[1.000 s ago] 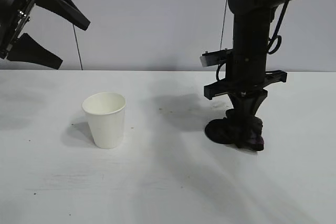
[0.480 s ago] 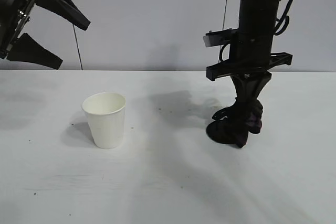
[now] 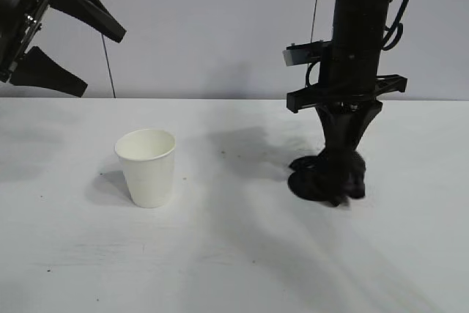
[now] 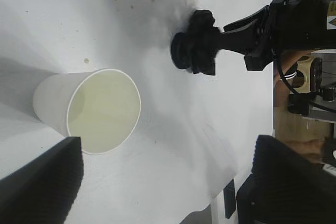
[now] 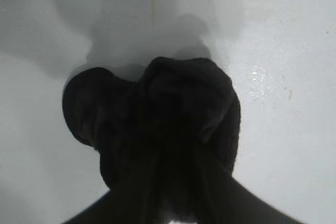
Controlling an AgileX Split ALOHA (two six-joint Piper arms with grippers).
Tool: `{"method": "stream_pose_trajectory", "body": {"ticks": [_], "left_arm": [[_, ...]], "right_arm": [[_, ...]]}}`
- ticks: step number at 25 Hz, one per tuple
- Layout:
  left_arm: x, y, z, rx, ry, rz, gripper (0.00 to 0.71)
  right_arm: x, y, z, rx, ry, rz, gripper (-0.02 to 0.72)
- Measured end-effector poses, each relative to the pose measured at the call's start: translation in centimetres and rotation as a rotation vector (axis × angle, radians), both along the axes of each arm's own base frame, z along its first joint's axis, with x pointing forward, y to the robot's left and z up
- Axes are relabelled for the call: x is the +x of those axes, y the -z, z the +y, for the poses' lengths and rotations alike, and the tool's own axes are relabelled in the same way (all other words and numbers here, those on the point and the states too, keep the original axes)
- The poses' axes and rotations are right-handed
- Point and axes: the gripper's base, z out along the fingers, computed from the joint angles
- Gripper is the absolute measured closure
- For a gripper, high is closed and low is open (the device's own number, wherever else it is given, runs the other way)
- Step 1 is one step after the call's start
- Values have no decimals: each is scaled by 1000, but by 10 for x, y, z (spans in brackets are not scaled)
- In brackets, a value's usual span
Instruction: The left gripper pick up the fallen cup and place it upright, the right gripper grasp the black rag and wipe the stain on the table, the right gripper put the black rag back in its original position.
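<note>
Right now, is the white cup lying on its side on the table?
No, the cup stands upright on the table, with its open rim facing up.

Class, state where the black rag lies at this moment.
In the exterior view the black rag lies bunched on the table at the right, directly under the right tool, well right of the upright cup.

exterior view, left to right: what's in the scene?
left pincer raised at the far left → cup upright on the table → right pincer pointing down at the black rag.
</note>
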Motion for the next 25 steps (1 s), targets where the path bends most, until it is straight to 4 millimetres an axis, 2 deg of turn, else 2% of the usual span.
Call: {"method": "stream_pose_trajectory", "body": {"ticks": [1,2,5,9,13,16,20,25], "left_arm": [[0,0,0,0,0,0,81],[0,0,0,0,0,0,81],[0,0,0,0,0,0,81],[0,0,0,0,0,0,81],[0,0,0,0,0,0,81],[0,0,0,0,0,0,81],[0,0,0,1,-1,-2,81],[1,0,0,4,-8,-7,81]], "right_arm": [[0,0,0,2,6,0,155],[0,-2,0,4,11,-4,97],[-2,-15,0,15,20,-32,29],[-7,-50,-5,131,70,-82,17],[-11,-84,-12,398,147,-100,9],[-10,-92,-9,561,170,-79,9],[-11,-99,1,691,178,-64,9],[-9,-102,10,750,174,-92,9]]}}
